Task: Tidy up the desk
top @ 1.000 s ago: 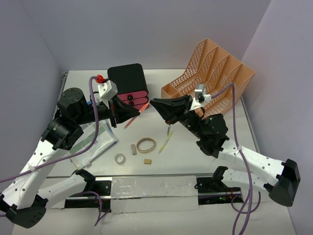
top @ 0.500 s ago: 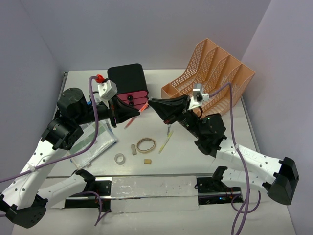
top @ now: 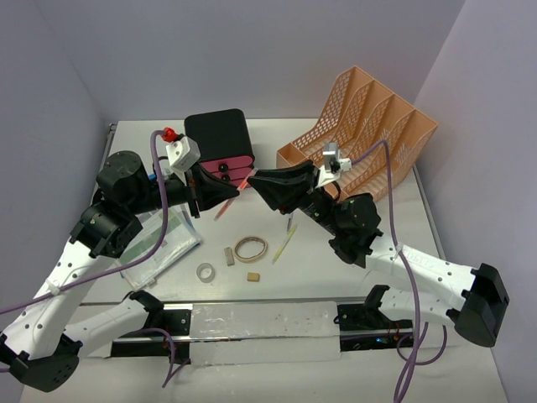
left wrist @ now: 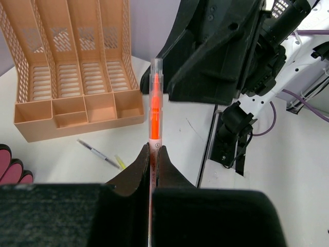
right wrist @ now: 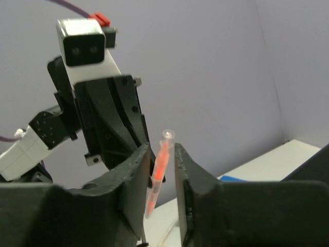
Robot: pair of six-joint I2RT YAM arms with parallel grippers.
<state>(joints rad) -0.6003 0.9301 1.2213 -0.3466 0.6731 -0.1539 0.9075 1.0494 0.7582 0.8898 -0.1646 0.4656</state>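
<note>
The desk [top: 336, 260] lies white under both arms. The left wrist view shows the left gripper [left wrist: 154, 150] with its jaws clamped on an orange highlighter [left wrist: 154, 98]. Only the right wrist view shows the right gripper [right wrist: 162, 149] with jaws a little apart and the highlighter between them; whether they touch it I cannot tell. From above, both grippers meet over the tabletop's middle, just before the black drawer box [top: 220, 134].
</note>
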